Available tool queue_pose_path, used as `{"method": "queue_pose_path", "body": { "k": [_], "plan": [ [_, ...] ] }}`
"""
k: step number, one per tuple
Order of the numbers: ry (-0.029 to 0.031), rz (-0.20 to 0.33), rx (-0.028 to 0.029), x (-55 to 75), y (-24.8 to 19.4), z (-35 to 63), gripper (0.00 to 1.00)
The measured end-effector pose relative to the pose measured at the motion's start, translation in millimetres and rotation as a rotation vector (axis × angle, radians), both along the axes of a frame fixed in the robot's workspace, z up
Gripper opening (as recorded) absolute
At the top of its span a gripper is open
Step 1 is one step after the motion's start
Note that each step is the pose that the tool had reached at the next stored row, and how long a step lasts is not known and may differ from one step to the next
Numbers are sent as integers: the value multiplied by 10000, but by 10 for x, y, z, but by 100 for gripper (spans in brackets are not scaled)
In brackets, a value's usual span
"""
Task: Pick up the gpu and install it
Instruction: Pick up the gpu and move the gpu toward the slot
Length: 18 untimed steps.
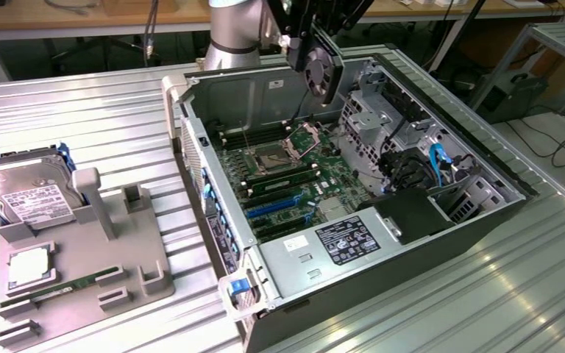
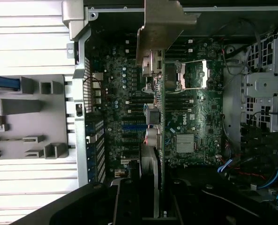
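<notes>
Closest to the wrist camera sits the gripper [image 2: 150, 190], its jaws clamped on the gpu [image 2: 158, 117]. The card is seen edge-on there, with its pale metal bracket [image 2: 162, 28] at the far end.

In the exterior view the gripper [image 1: 304, 33] holds the gpu [image 1: 322, 70] on edge, fan face showing, over the far part of the open computer case [image 1: 479, 235]. The card's lower edge hangs clear of the motherboard [image 1: 282, 173], roughly over the CPU socket [image 1: 268, 158], and stands apart from the case walls.

Open room above the motherboard is bounded as follows:
- On the exterior view's left, by the perforated rear wall [image 1: 199, 169].
- On the exterior view's right, by the drive cage [image 1: 371, 121] and blue cables [image 1: 440, 158].
- At the near end, by the power supply [image 1: 346, 239].

Blue expansion slots [image 1: 271, 208] lie uncovered near the power supply.

Outside the case, on the exterior view's left, a grey fixture [image 1: 115, 272] on the metal table [image 1: 86, 110] carries a hard drive [image 1: 32, 195] and a memory stick [image 1: 62, 288]. Both are well apart from the gripper.
</notes>
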<state>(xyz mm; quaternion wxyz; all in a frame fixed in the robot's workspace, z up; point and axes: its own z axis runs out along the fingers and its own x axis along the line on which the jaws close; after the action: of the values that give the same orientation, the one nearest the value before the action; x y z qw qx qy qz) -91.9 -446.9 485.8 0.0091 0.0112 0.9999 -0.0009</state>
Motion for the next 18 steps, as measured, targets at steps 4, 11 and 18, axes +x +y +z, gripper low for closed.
{"method": "queue_pose_path", "body": {
  "k": [4, 11, 18],
  "plan": [
    [0, 0, -1, 39, 0, -3, 28],
    [0, 0, 0, 147, 0, -9, 28],
    [0, 0, 0, 283, 0, -17, 28]
  ]
}}
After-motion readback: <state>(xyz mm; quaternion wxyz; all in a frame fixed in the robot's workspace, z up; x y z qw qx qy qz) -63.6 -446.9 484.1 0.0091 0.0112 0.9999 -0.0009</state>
